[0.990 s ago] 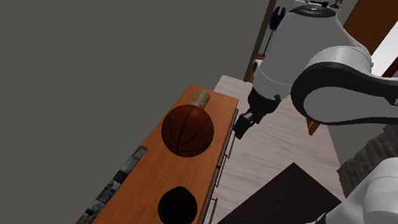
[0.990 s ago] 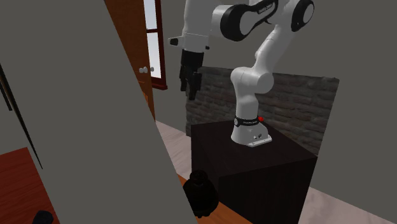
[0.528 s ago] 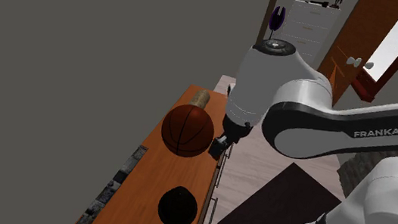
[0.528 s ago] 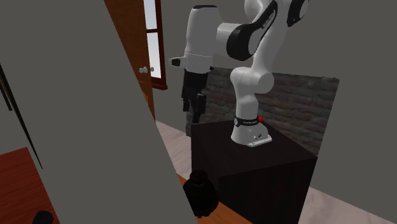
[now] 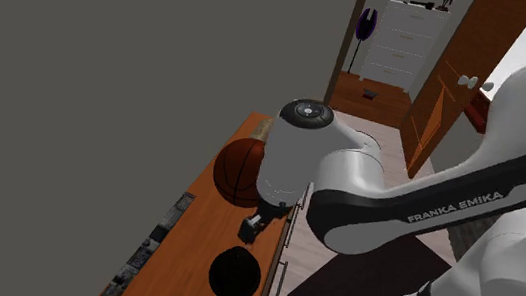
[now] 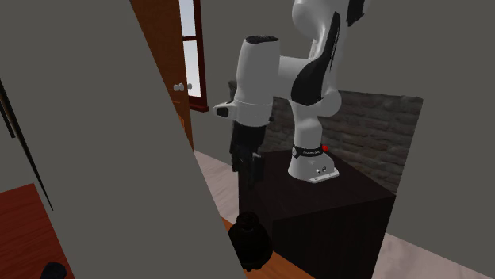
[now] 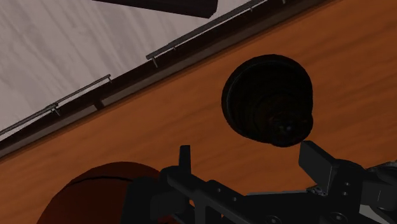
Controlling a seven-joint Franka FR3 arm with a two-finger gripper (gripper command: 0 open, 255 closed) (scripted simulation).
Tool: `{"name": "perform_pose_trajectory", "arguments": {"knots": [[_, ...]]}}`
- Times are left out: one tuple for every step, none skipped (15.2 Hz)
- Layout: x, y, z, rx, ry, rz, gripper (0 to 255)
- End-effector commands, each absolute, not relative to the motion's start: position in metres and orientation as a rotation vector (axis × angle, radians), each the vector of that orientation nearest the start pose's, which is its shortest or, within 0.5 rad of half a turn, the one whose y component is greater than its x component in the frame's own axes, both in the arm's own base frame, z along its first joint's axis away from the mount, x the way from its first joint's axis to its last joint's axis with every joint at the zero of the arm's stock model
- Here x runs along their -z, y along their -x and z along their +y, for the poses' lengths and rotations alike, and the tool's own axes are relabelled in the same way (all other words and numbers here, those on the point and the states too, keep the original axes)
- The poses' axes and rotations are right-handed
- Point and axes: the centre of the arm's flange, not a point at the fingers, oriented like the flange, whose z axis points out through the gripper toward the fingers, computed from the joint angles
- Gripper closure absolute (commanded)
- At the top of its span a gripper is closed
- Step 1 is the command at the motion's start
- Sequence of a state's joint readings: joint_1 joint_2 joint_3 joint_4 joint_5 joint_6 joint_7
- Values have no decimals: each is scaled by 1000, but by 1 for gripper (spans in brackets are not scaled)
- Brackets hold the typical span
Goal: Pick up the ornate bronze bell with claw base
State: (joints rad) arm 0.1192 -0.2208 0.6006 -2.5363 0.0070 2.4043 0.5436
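Note:
The bell [image 5: 235, 275] is a dark, almost black rounded thing standing on the orange-brown wooden cabinet top [image 5: 189, 255]. It also stands low in the second exterior view [image 6: 250, 242]. In the wrist view I look down on its domed top [image 7: 267, 102], just ahead of the fingers. My gripper [image 5: 251, 228] hangs above the cabinet top between the basketball and the bell, clear of both. Its fingers [image 7: 317, 162] stand apart, so the gripper [image 7: 250, 159] is open with nothing between them. It hangs in front of the stand [image 6: 247, 166].
A brown basketball [image 5: 237, 169] rests on the cabinet top behind the gripper, partly hidden by the arm, and shows close beside the hand [image 7: 95, 191]. Rail handles [image 7: 203, 35] line the cabinet's front edge. A grey wall [image 5: 108, 75] borders the top. The dark stand [image 6: 333, 210] is close by.
The arm has swung down and towards the shoulder view's lower left. The gripper went from beyond the cabinet's front edge to above the top, near the bell. The fingers have stayed apart.

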Motion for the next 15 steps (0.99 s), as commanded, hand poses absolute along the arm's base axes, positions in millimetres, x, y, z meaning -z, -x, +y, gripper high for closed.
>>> {"name": "perform_pose_trajectory", "arguments": {"knots": [[-327, -339, 311, 175, 3183, -261, 0], [-319, -340, 320, 173, 3180, -262, 0], [-311, -340, 330, 172, 3176, -264, 0], [-303, -341, 340, 170, 3173, -266, 0], [-295, -341, 349, 168, 3170, -267, 0], [-290, -341, 349, 168, 3170, -267, 0], [-285, -341, 349, 168, 3170, -267, 0], [-279, -341, 349, 168, 3170, -267, 0], [-274, -341, 349, 168, 3170, -267, 0], [-269, -341, 349, 168, 3170, -267, 0], [-264, -341, 349, 168, 3170, -267, 0], [-258, -341, 349, 168, 3170, -267, 0], [-255, -341, 349, 168, 3170, -267, 0], [-255, -341, 349, 168, 3170, -267, 0], [-255, -341, 349, 168, 3170, -267, 0]]}}
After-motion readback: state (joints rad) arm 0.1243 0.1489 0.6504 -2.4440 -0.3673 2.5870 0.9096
